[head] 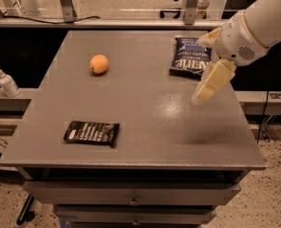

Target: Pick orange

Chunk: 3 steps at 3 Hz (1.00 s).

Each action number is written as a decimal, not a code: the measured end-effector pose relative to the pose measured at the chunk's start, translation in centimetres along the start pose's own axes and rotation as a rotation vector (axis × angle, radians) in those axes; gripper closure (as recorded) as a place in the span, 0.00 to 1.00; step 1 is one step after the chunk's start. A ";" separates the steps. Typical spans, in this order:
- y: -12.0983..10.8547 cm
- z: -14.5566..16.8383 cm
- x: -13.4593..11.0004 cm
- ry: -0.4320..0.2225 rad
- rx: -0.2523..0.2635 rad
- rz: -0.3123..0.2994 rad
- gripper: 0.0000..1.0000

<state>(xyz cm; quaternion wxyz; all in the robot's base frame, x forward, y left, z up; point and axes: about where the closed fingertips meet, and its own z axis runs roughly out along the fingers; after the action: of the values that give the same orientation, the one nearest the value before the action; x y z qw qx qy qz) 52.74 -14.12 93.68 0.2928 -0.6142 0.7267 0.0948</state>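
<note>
The orange [99, 63] is a small round orange fruit lying on the grey table [135, 103], towards its far left. My gripper [208, 84] hangs above the right side of the table on a white arm reaching in from the upper right. It is well to the right of the orange and apart from it, just in front of the blue chip bag [190, 56]. Nothing shows in its grasp.
The blue chip bag lies at the table's far right. A black snack packet [91, 132] lies near the front left. A white pump bottle [6, 81] stands on a lower ledge left of the table. Drawers run under the front edge.
</note>
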 end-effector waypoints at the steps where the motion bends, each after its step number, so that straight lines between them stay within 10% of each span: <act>1: -1.5 2.9 -3.5 -0.101 -0.007 -0.028 0.00; 3: -1.5 3.2 -3.9 -0.115 -0.004 -0.030 0.00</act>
<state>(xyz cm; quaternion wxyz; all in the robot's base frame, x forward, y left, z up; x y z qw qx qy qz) 55.42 -9.63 93.49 0.3343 -0.6192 0.6991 0.1267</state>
